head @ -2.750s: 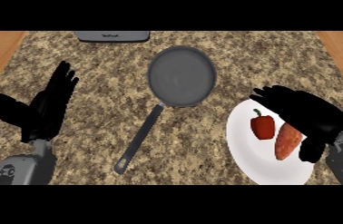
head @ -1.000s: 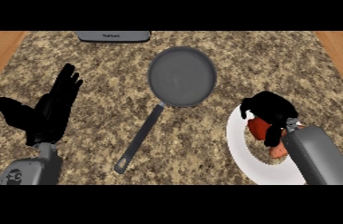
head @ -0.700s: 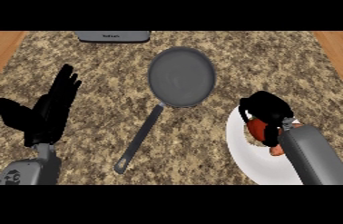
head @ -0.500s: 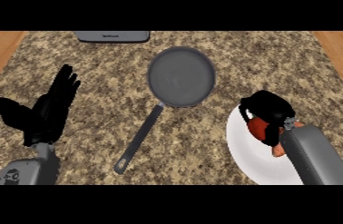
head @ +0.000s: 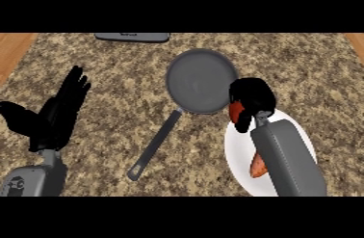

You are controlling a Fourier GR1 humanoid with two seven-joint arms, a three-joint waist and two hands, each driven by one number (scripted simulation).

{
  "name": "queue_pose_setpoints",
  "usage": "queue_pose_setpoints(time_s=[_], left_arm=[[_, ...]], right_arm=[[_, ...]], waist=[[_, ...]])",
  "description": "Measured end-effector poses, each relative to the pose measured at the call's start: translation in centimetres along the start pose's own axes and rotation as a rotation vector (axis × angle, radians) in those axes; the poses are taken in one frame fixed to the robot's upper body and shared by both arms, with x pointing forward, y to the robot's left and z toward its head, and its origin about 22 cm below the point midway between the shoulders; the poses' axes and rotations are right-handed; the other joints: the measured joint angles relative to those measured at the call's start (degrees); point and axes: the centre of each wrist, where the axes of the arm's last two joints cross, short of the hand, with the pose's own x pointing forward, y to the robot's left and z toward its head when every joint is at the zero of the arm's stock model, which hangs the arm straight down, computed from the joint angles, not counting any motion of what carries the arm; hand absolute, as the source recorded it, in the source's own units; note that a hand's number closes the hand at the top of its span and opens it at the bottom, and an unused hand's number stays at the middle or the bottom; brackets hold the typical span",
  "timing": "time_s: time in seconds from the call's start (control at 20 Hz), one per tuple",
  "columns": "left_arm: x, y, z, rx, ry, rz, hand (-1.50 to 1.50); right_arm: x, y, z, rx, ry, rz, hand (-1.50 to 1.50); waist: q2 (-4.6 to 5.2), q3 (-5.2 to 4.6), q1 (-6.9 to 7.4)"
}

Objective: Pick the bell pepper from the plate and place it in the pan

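right hand (head: 250, 98): your fingers are curled down round the bell pepper (head: 235, 112), only a sliver of red shows under the black fingers at the hand's left side. The hand sits just past the plate's upper-left rim, right beside the pan's right edge.
bell pepper: held in the right hand, mostly hidden. It looks lifted off the plate (head: 240, 150) (I can't confirm a gap under it, the hand covers that).
pan (head: 201, 80): dark, round, nothing in it. Its handle (head: 155, 145) runs down and to the left across the counter (head: 113, 73).
plate: white, mostly covered by your right forearm (head: 287, 160). An orange item (head: 257, 167) lies on it (looks like a carrot, partly hidden by the forearm); it's not part of the task, leave it.
left hand (head: 58, 114): resting at the view's left side, fingers straight and up, holding nothing.
done: the pick looks done; pepper is in hand and at the plate's edge on the pan side.
left: carry it over the pan's rim toward the middle of the pan, lower it, let go, then pull the hand back. Place step not yet done.
progress: I'd call it roughly half.
watch: the hand is close to the pan's rim (mind you don't knock it while crossing).
other: a dark flat object (head: 132, 36) at the counter's far edge, only partly in view, can't tell what it is.
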Motion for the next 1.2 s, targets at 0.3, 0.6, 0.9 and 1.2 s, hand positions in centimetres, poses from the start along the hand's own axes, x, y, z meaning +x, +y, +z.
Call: queue_pose_setpoints(time_s=[0.3, 0.6, 0.9, 1.2], left_arm=[[0.3, -1.4, -0.5, -0.059, -0.001, -0.004, 0.00], [1.1, -3.1, -1.2, -0.125, -0.015, -0.010, 0.00], [1.6, -4.3, -1.9, -0.153, -0.024, -0.012, 0.00], [1.3, -4.3, -2.2, -0.137, -0.015, -0.009, 0.00]], right_arm=[[5.4, -6.2, -0.6, -0.282, 0.277, 0.048, 1.50], [10.9, -12.3, -0.2, -0.515, 0.496, 0.080, 1.50], [14.2, -16.1, -0.2, -0.640, 0.572, 0.060, 1.50], [15.5, -17.5, -0.7, -0.695, 0.635, 0.048, 1.50]], waist=[[0.03, -0.21, 3.60], [0.69, -0.22, 7.10], [1.42, -0.13, 8.10], [1.42, -0.04, 7.06]])
